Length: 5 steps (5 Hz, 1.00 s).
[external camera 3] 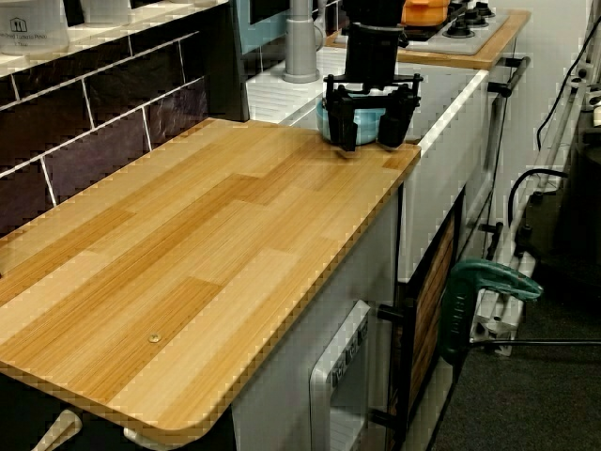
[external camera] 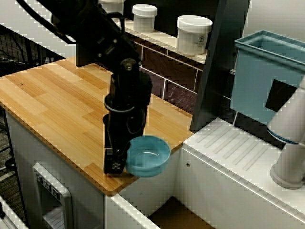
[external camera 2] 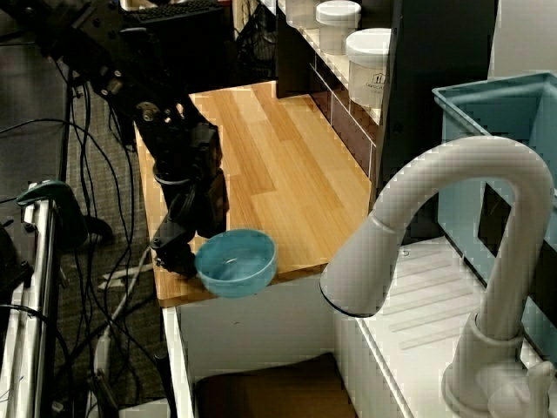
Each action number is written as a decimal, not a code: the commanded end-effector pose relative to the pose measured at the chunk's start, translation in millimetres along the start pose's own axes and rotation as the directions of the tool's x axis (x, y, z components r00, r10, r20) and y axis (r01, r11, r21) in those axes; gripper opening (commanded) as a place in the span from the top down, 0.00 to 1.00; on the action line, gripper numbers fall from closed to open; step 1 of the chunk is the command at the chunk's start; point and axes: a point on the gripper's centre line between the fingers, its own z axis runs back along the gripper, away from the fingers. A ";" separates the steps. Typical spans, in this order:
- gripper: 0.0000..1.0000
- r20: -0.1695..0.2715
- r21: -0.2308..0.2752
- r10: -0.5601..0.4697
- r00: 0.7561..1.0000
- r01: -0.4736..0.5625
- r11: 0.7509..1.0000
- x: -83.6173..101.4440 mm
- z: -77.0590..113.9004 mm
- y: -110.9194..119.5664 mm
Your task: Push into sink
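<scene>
The light-blue bowl (external camera: 148,156) looked like thin moulded plastic, empty apart from a faint sheen on its floor, so it was probably light, stiff and fairly slick on the smooth wooden counter (external camera: 57,105); such a thing would likely slide at a gentle shove, and could tip or skate sideways if struck high on the rim. Since the task called for pushing rather than lifting, the sensible contact was judged to be low on the outer wall, on the side facing away from the sink (external camera: 174,214). The bowl sat at the counter's corner nearest the sink, its far side already overhanging the edge above the recessed basin (the brownish floor showed just below it). The black gripper (external camera 3: 371,120) stood upright directly behind the bowl, on the counter side, its fingers (external camera 3: 343,122) spread apart and reaching down to either side of the near wall, holding nothing; whether they actually touched the bowl could not be told.
</scene>
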 end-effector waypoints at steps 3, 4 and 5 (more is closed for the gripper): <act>0.00 -0.006 -0.053 -0.017 1.000 0.016 0.998 39.2 8.0 7.0; 0.00 0.004 -0.061 -0.013 1.000 0.013 0.998 36.8 14.7 11.1; 0.00 0.016 -0.061 0.000 1.000 0.001 0.998 31.4 26.3 15.8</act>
